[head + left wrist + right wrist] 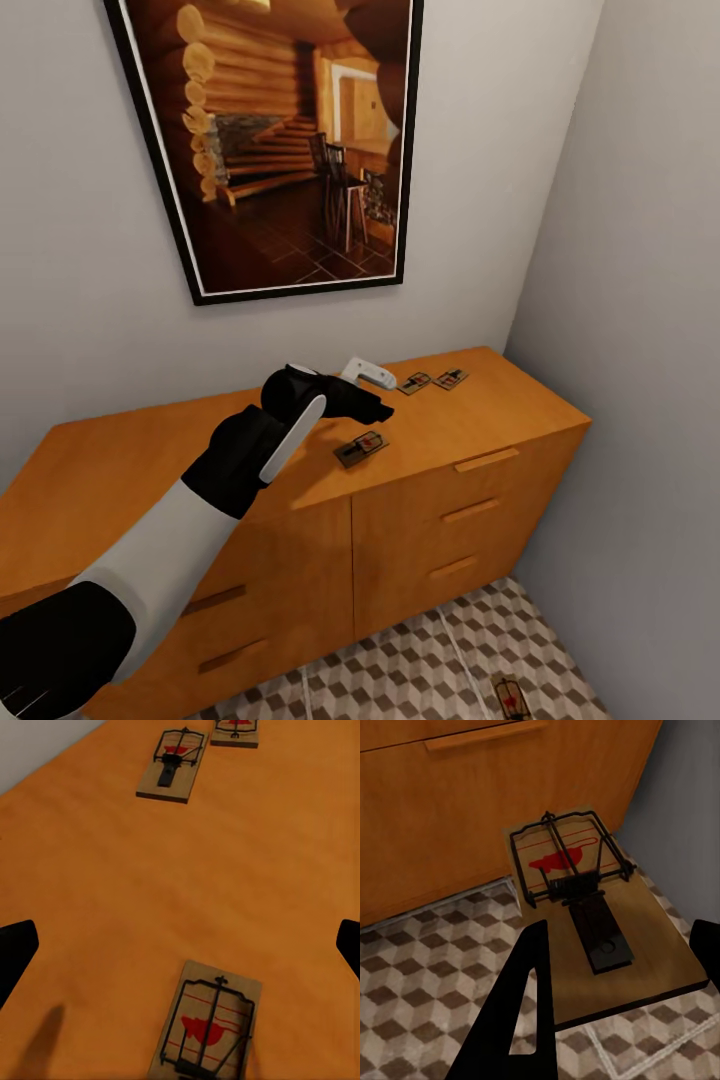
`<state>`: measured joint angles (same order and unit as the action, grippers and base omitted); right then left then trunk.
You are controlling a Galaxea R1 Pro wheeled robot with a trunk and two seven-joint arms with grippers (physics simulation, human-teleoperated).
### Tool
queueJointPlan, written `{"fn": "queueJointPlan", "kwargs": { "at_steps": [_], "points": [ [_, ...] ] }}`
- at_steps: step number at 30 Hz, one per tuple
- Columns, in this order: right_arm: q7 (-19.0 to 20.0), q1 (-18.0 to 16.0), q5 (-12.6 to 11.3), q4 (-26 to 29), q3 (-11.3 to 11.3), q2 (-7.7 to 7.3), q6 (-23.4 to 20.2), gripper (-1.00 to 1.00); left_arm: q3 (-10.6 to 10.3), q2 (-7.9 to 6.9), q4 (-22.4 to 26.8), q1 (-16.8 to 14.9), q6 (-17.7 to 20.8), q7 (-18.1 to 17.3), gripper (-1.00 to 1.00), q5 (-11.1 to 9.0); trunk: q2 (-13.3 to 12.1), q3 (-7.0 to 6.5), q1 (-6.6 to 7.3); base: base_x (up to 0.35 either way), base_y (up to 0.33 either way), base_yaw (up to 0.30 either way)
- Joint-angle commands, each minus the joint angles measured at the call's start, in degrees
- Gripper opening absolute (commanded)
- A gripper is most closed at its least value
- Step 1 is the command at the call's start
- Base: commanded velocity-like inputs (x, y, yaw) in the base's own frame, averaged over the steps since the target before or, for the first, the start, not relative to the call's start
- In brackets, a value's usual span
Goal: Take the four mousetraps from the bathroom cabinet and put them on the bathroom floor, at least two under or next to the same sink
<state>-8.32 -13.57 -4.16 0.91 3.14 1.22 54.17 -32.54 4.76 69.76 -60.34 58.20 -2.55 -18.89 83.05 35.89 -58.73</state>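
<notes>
The cabinet [420, 500] stands in a corner, its back against the wall under a framed picture [280, 140] and its right end close to the side wall. All drawers visible on its front are shut; their contents cannot be seen. Three mousetraps lie flat on its top. The nearest trap [361, 448] lies close to the front edge, about midway along the top. Two more, the middle trap [414, 382] and the far trap [451, 378], lie just beside each other toward the back right of the top, well apart from the nearest one.

The left gripper [378, 392] hangs over the cabinet top between the nearest trap and the far pair, touching none of them. In the left wrist view its dark fingertips [16, 952] show at opposite edges, spread wide, with the nearest trap [208, 1027] low between them and bare wood all around.

A fourth trap [510, 695] is held in the right gripper above the bathroom floor [400, 670] in front of the cabinet's right end, near the side wall. In the right wrist view this fourth trap [585, 907] is up off the tiles by the cabinet's base, and the right gripper [615, 997] has its fingers closed on either side of it, holding it. The floor strip between cabinet front and side wall is narrow.
</notes>
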Motion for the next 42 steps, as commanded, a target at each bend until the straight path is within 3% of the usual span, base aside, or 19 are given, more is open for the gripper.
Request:
{"fn": "queueJointPlan", "kwargs": {
  "at_steps": [1, 14, 32, 34, 42],
  "points": [
    [-0.1, 0.0, -0.4, 0.0, 0.4, 0.01, 0.2, -1.00, 0.0, -0.05, 0.0, 0.0, 0.2, -0.3, 1.00, 0.3, 0.0, 0.05, 0.00, 0.000, 0.000, 0.000],
    [-0.1, 0.0, -0.4, 0.0, 0.4, 0.01, 0.1, -1.00, -0.1, -0.78, -0.2, 0.0, 0.2, -0.5, 1.00, 0.3, 0.0, 0.05, 0.00, 0.009, 0.000, 0.000],
    [0.0, 0.0, -0.4, 0.0, 0.4, 0.01, 0.1, -1.00, -0.3, -0.78, -1.3, 0.0, 0.2, -0.5, 1.00, 0.3, 0.0, 0.05, 0.00, 0.230, 0.000, 0.000],
    [0.0, 0.0, -0.4, 0.0, 0.4, 0.01, 0.1, -1.00, -0.6, -0.76, -1.7, 0.0, 0.2, -0.5, 1.00, 0.3, 0.0, 0.05, 0.00, 0.097, 0.000, 0.000],
    [0.0, 0.0, -0.4, 0.0, 0.4, 0.01, 0.1, -1.00, -5.5, -0.49, -4.1, 0.0, 0.1, -0.6, 1.00, 0.3, 0.0, 0.05, 0.00, 0.070, 0.000, 0.000]
  ]
}}
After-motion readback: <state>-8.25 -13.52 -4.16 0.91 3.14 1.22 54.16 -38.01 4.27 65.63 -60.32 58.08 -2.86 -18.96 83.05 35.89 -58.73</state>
